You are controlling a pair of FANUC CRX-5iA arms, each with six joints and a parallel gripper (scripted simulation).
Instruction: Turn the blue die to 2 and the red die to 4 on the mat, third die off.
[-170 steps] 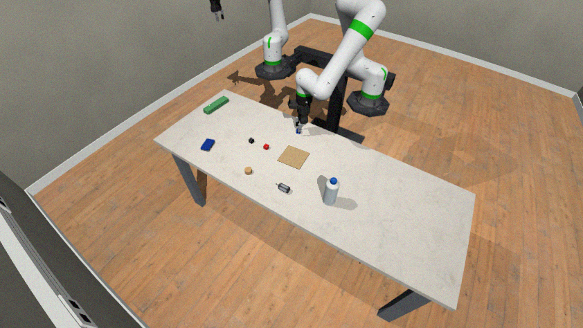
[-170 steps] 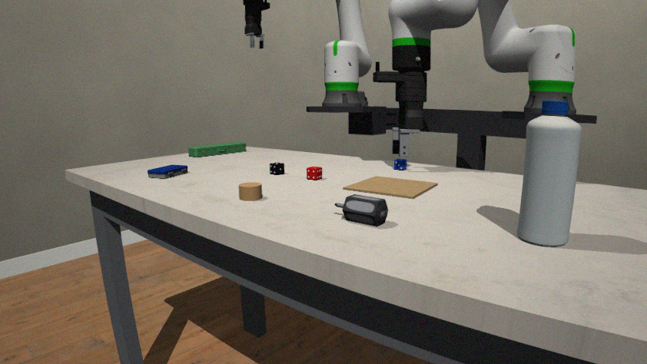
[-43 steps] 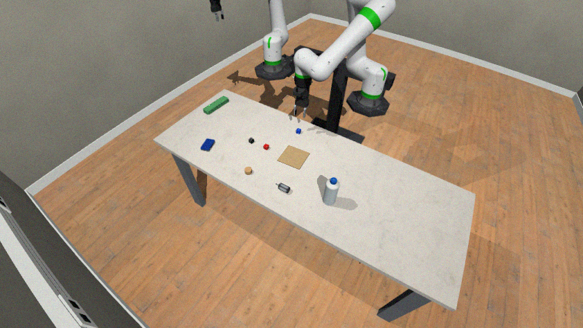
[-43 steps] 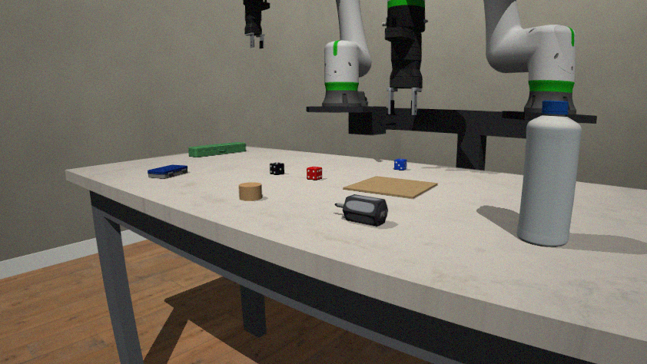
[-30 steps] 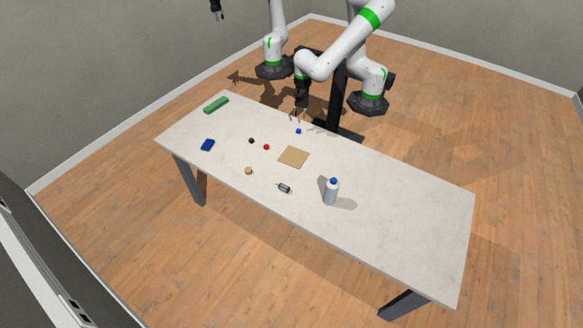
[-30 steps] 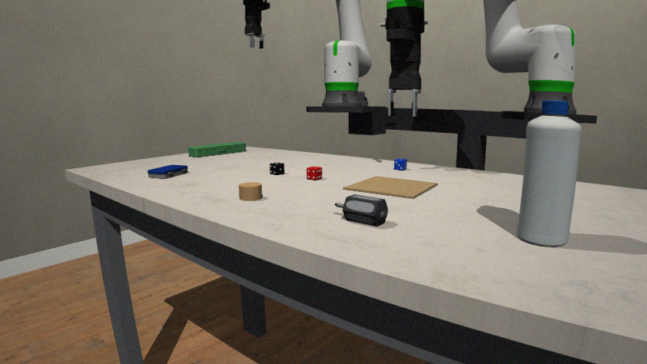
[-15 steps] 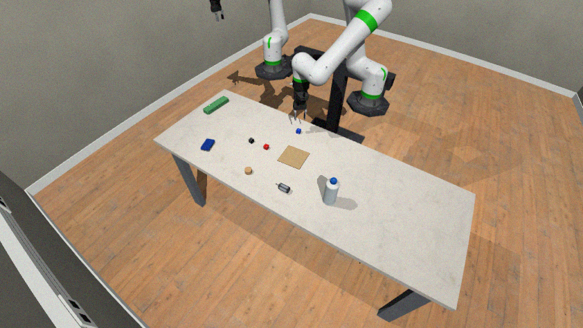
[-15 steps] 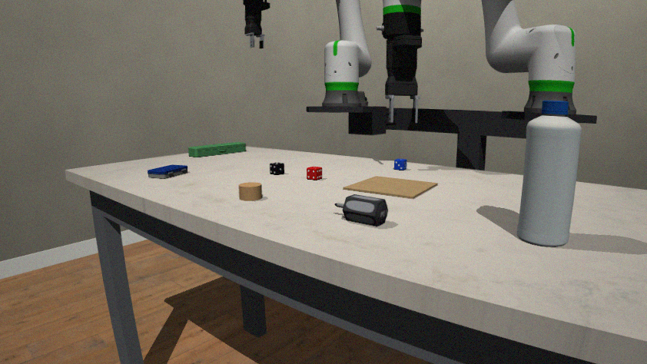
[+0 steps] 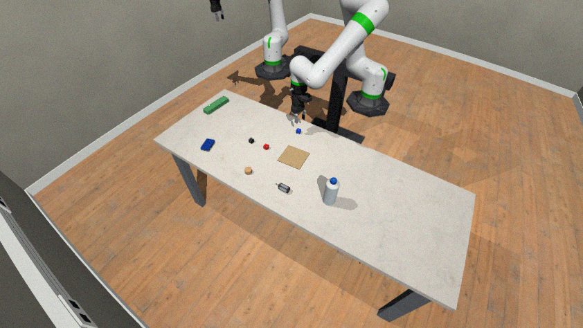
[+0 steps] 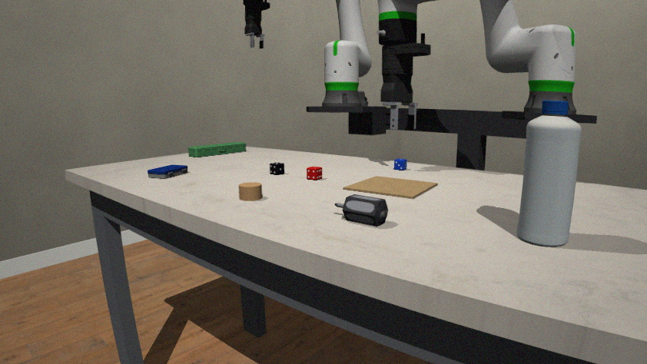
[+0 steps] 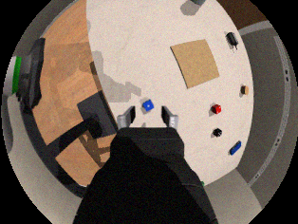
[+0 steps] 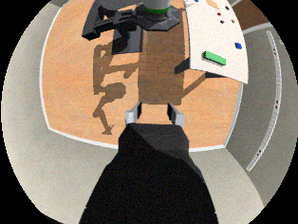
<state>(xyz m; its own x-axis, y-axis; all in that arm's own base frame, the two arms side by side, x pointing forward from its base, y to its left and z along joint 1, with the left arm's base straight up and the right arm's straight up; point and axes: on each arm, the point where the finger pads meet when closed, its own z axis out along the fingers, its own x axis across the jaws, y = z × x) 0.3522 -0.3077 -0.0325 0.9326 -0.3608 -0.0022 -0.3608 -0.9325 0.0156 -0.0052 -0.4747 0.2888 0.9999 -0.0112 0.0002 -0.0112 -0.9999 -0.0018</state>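
Here, you see the blue die [image 9: 298, 131] [image 10: 399, 164] [image 11: 148, 105], a pipped cube, on the pale, mottled tabletop [image 9: 391, 212] [image 10: 217, 180] [image 11: 128, 43], off the tan, thin square mat [image 9: 293, 157] [image 10: 389, 186] [image 11: 195, 63]; the red die [image 9: 266, 146] [image 10: 313, 173] [image 11: 216, 109] also lies off it. Your left gripper [image 9: 300, 117] [image 10: 403, 117] [image 11: 148, 111] and right gripper [image 9: 219, 16] [image 10: 257, 41] [image 12: 154, 107] stand with jaws released. Plank flooring [image 9: 261, 260] [image 10: 54, 307] [image 11: 62, 90] [image 12: 71, 85] surrounds the table.
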